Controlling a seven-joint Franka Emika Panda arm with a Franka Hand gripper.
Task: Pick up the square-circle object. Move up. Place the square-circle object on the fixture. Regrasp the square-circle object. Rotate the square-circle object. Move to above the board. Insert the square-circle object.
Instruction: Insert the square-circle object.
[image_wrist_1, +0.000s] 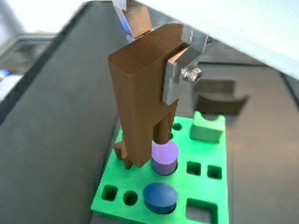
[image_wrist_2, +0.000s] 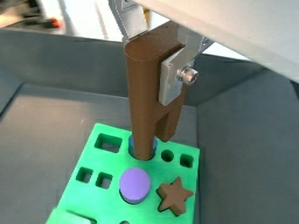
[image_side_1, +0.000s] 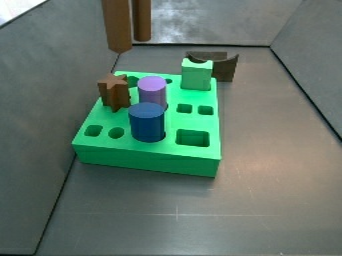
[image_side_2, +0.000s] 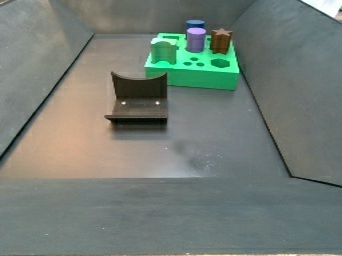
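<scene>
My gripper (image_wrist_1: 152, 52) is shut on the top of the square-circle object (image_wrist_1: 142, 96), a long brown piece with two legs, and holds it upright; both wrist views show this (image_wrist_2: 152, 52). The silver fingers (image_wrist_2: 176, 74) clamp its flat sides. In a side view the piece (image_side_1: 118, 25) hangs with its lower end clear above the back left of the bright green board (image_side_1: 201, 158). In a wrist view its lower end lines up over a hole near the board's (image_wrist_2: 105, 162) far edge. The dark fixture (image_side_2: 138, 98) stands apart from the board (image_side_2: 201, 78) and holds nothing.
A purple peg (image_side_1: 152, 92), a blue peg (image_side_1: 147, 123), a brown star peg (image_side_1: 114, 90) and a pale green notched peg (image_side_1: 198, 73) stand in the board. Several holes near its front are open. Grey bin walls slope up on all sides.
</scene>
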